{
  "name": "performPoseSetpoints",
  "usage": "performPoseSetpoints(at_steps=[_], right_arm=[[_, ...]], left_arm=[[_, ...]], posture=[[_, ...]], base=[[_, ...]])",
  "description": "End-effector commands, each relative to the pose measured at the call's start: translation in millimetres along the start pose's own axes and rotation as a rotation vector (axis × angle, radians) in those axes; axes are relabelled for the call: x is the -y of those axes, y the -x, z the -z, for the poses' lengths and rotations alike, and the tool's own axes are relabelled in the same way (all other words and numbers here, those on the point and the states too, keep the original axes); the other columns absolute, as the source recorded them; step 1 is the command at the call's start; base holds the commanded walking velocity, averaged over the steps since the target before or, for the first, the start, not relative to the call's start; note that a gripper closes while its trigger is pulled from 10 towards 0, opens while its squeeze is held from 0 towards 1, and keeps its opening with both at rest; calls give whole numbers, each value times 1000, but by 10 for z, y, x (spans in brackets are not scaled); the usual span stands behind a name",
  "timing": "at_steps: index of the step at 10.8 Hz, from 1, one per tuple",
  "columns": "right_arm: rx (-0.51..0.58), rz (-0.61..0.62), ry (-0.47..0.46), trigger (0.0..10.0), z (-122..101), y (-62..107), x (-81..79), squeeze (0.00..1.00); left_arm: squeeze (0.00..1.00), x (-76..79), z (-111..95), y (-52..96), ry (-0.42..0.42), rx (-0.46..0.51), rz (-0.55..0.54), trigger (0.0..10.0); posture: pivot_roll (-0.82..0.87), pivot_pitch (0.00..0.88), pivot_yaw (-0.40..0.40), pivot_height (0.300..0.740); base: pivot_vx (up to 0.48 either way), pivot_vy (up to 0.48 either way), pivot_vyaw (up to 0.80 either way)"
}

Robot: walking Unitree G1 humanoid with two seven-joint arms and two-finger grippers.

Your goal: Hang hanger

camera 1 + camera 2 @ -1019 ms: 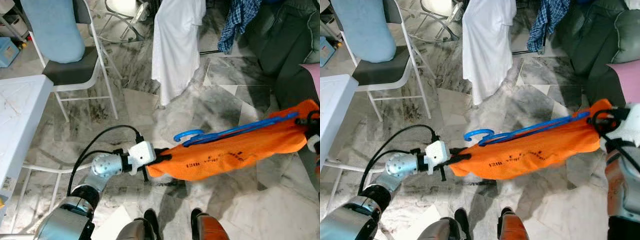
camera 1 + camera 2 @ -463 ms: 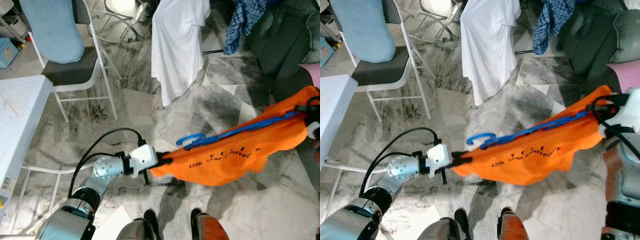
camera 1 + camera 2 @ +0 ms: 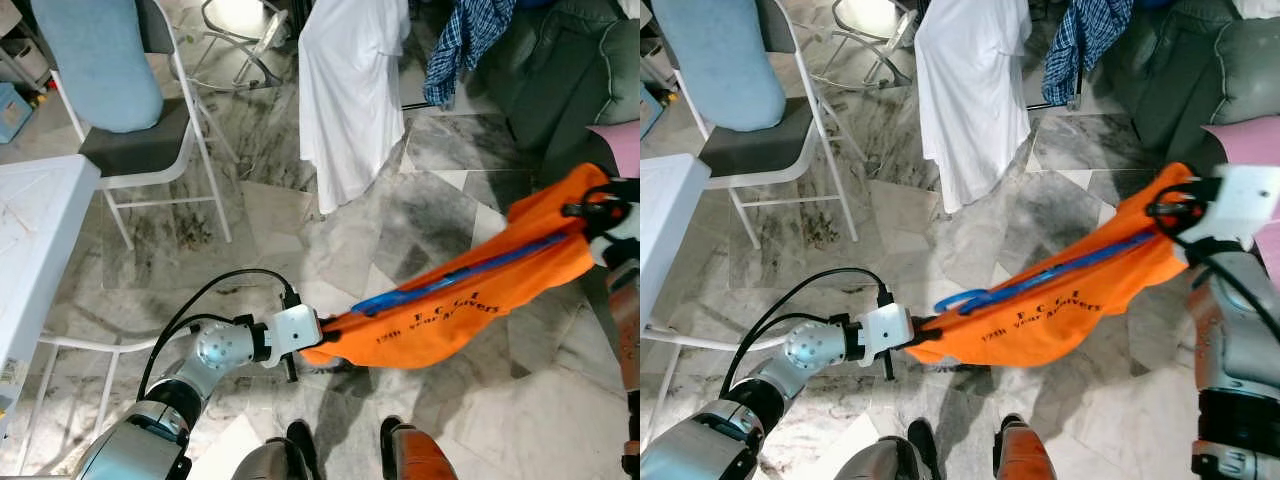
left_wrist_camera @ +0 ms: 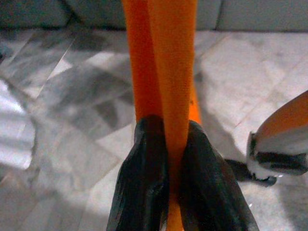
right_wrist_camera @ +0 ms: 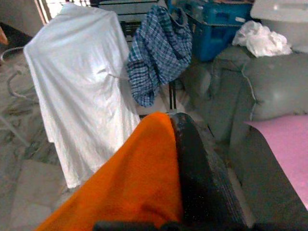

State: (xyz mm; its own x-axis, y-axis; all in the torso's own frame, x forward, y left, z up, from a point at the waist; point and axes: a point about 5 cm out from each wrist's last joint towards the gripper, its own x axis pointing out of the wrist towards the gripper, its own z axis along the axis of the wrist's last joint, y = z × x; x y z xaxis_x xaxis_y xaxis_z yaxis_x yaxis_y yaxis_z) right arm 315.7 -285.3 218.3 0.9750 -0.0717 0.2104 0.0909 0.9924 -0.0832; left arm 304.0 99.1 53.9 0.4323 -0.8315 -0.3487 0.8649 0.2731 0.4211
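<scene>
- White desk (image 3: 40, 230), far left: its corner stands beside the left arm's path; a wide swing of that elbow could strike it.
- Folding chair (image 3: 150, 150) with a pale blue cushion (image 3: 95, 60): stands behind the desk, well apart from the load, and poses little hazard.
- Left pincer (image 3: 318, 330): closed on the low end of the orange shirt (image 3: 450, 310), the two black fingers (image 4: 144, 178) pinching a fold of cloth. It holds fabric alone, so a hard pull could draw the shirt off the hanger.
- Blue hanger (image 3: 1060, 268): lies inside the stretched shirt, its hook (image 3: 958, 300) protruding at the low end near the left pincer. The hook is not upward, so it probably needs turning before it can catch a rail; slack cloth could cover it.
- White shirt (image 3: 355, 90) and plaid shirt (image 3: 460, 40): hang on a rack beyond, well apart from the load. Crowding there could snag the incoming hook.
- Right pincer (image 3: 1185, 215): gripping the high end of the shirt, apparently with the hanger's arm. Uneven tension between the two ends may tilt or drop the hanger onto the marble floor (image 3: 300, 220).
</scene>
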Motion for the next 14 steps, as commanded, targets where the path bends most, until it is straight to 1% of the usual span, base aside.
performPoseSetpoints(at_steps=[1,2,4,5,6,7,8,9,10,12,13,14], right_arm=[[70,14,30,0,-181,14,47,0],[65,15,40,0,-183,30,59,0],[56,15,46,0,-173,48,69,0],[52,4,30,0,-161,43,22,0],[35,-28,4,0,-93,46,-120,0],[15,-60,-35,0,16,64,-315,0],[0,-83,-67,0,85,76,-462,0],[-22,-139,-96,0,172,96,-697,0],[-53,-207,-110,0,262,142,-949,0],[-99,-276,-133,0,380,221,-1170,0],[-119,-302,-147,0,420,254,-1247,0],[-171,-370,-140,0,517,338,-1362,0]], left_arm=[[0,118,302,169,80,-152,-19,0],[0,85,331,165,104,-181,-99,0],[0,10,361,159,76,-246,-214,0],[0,-35,366,152,84,-269,-275,0],[0,-95,337,112,168,-254,-370,0],[0,-115,283,35,282,-208,-447,0],[0,-101,232,-37,324,-175,-469,0],[0,-58,143,-165,410,-122,-485,0],[0,-4,8,-322,463,-58,-467,0],[0,17,-182,-495,499,9,-426,0],[0,11,-242,-537,508,34,-419,0],[0,-24,-298,-566,509,49,-425,0]], posture=[[-287,256,143,740],[-291,257,143,740],[-291,256,142,740],[-291,256,142,740],[-290,255,142,740],[-284,252,143,740],[-283,251,143,740],[-280,248,143,740],[-283,245,142,740],[-285,245,139,740],[-286,244,139,740],[-286,244,140,740]], base=[[0,0,0],[0,0,0],[0,0,0],[0,0,0],[0,0,0],[0,0,0],[0,0,0],[0,0,0],[0,0,0],[0,0,0],[0,0,0],[0,0,0]])
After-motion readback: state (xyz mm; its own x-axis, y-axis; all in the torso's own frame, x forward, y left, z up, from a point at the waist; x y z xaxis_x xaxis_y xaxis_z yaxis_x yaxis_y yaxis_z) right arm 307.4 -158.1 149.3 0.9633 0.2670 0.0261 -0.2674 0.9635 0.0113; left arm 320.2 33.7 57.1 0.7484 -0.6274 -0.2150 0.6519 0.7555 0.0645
